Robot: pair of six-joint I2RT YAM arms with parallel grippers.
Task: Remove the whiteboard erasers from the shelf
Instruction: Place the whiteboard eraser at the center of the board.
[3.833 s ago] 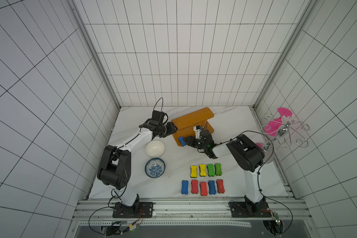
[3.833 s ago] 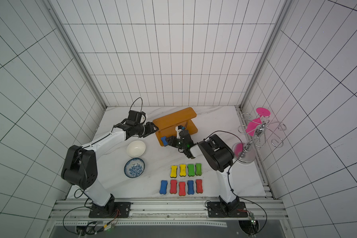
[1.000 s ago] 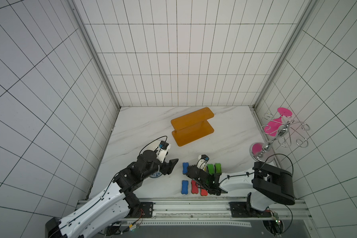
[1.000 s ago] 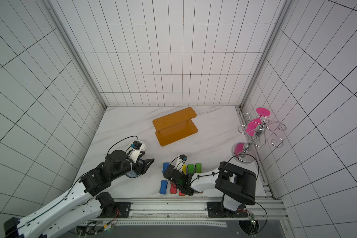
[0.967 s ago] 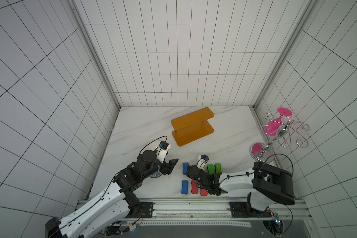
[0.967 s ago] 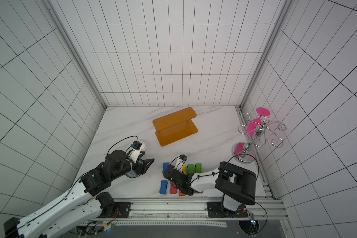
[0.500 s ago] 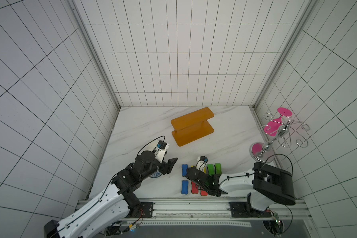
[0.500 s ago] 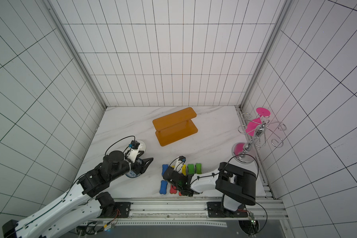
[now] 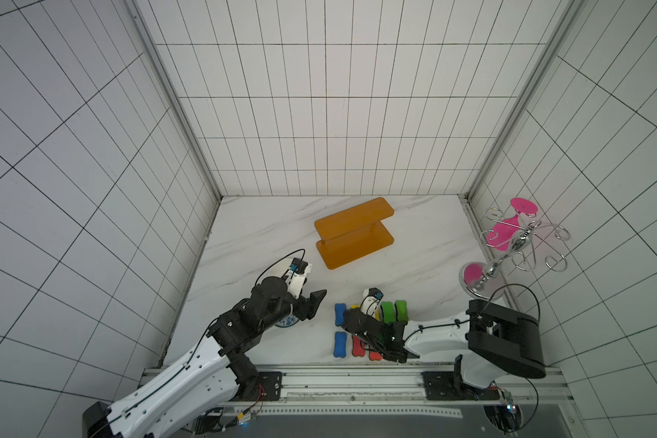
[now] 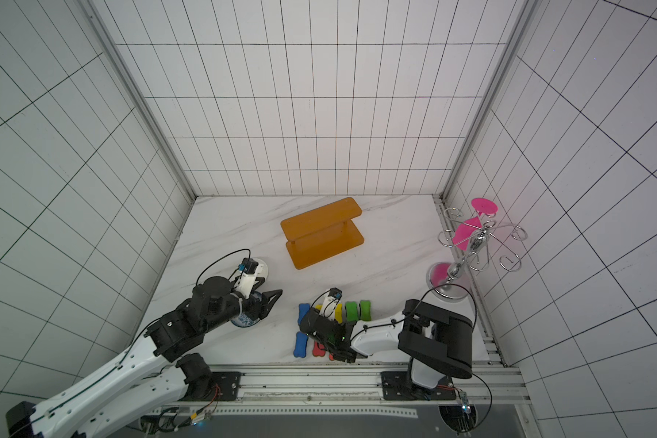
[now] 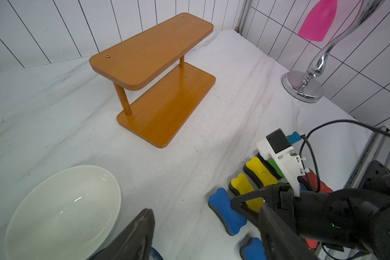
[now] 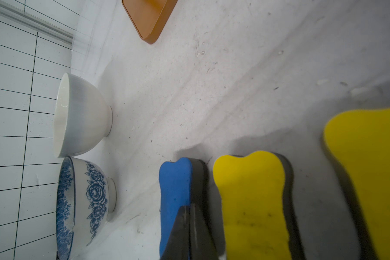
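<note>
On the counter (image 9: 266, 235) the shelf (image 9: 351, 231) stood toward the back. The left pincer (image 9: 315, 304) hung spread. The right pincer (image 12: 189, 211), pressed together, sat just beside a blue eraser (image 12: 175, 180) among the whiteboard erasers (image 9: 389, 311), well apart from the shelf.

No text, label or number is legible anywhere.

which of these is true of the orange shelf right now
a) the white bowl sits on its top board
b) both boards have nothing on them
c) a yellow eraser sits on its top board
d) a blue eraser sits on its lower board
b: in the left wrist view both boards of the shelf are bare, while the blue eraser lies on the table in front of it.
</note>
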